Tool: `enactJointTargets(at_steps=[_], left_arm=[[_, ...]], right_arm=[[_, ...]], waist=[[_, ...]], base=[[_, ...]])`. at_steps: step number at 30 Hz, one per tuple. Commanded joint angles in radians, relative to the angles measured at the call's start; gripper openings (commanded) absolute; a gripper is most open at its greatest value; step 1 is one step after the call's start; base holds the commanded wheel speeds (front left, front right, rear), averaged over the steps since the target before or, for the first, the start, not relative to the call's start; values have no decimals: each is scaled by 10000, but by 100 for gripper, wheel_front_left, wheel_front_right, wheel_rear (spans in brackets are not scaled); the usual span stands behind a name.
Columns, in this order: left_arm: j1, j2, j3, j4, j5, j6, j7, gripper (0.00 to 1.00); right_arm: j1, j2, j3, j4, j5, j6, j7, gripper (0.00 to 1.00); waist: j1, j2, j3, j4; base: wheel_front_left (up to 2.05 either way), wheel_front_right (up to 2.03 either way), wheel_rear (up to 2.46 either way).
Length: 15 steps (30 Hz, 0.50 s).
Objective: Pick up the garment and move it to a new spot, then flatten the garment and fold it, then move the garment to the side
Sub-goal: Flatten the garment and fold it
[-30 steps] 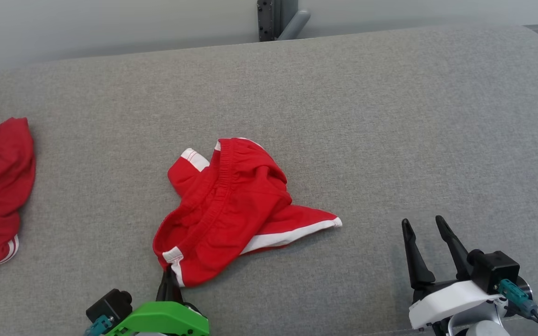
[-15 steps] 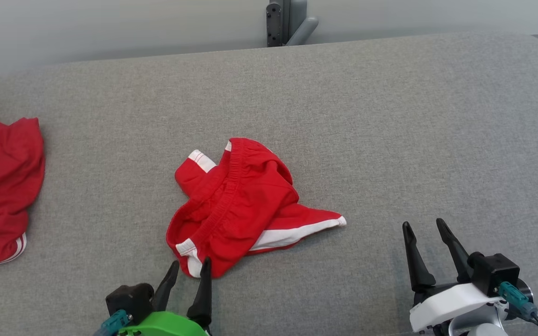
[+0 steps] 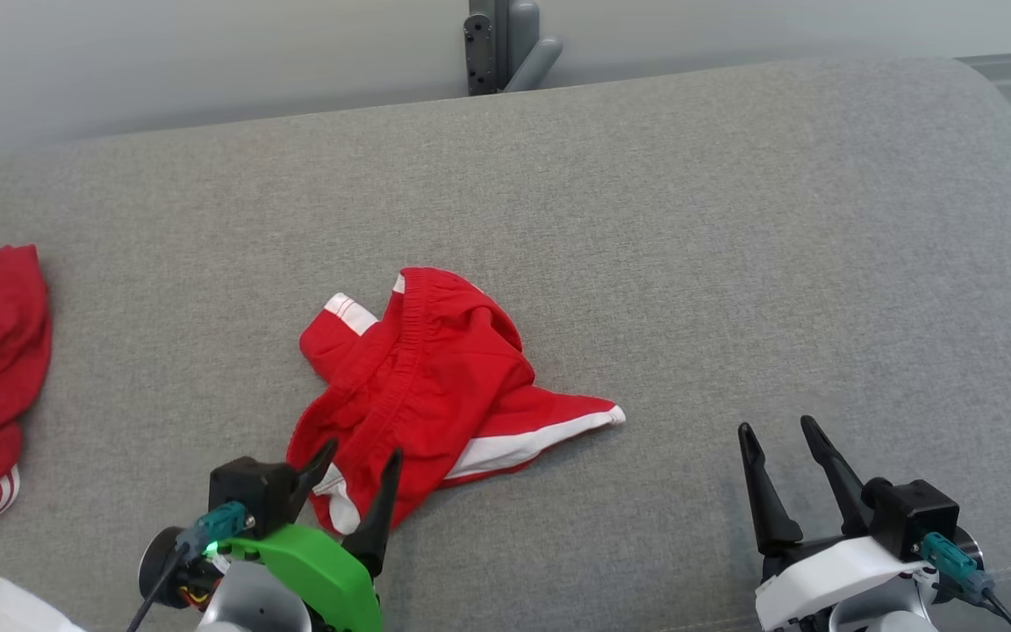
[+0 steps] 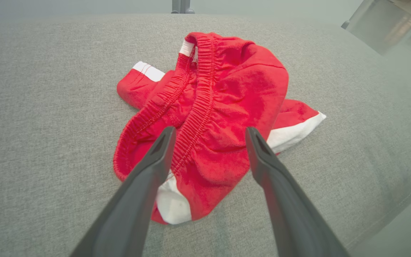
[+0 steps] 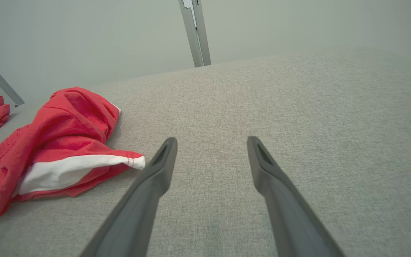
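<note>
Shorts of crumpled red, white-trimmed cloth [image 3: 422,386] lie centred on the grey fabric cushion [image 3: 734,219], seemingly for flattening, with left gripper [image 3: 363,449] and right gripper [image 3: 776,427] both spread wide, empty.

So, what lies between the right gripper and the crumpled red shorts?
Only bare grey fabric surface separates right gripper from red shorts, in head view.

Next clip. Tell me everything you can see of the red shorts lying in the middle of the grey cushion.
The red shorts look like soft knit cotton, with a gathered elastic waistband and white hem bands. They lie crumpled and partly folded over themselves on the grey cushion, one leg pointing toward the robot's right. The open left gripper straddles the near corner without gripping it. Whether its fingers touch the cloth I cannot tell.
</note>
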Motion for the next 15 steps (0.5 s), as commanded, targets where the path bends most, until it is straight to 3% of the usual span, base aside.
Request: enactJointTargets(at_steps=[1,8,15], left_arm=[[-193,127,-6,75,57,-62,92,100],[-759,615,5,860,-66,-457,785,100],[-824,1023,-139,1362,-508,-1236,1178,100]], right_arm=[[-64,-9,15,6,27,-7,-33,100],[-26,20,-41,-31,73,-7,-33,100],[-61,34,-108,-33,52,-7,-33,100]], waist=[[0,53,27,-118],[0,53,96,-419],[0,53,183,-502]], base=[[0,0,0],[0,0,0],[0,0,0]])
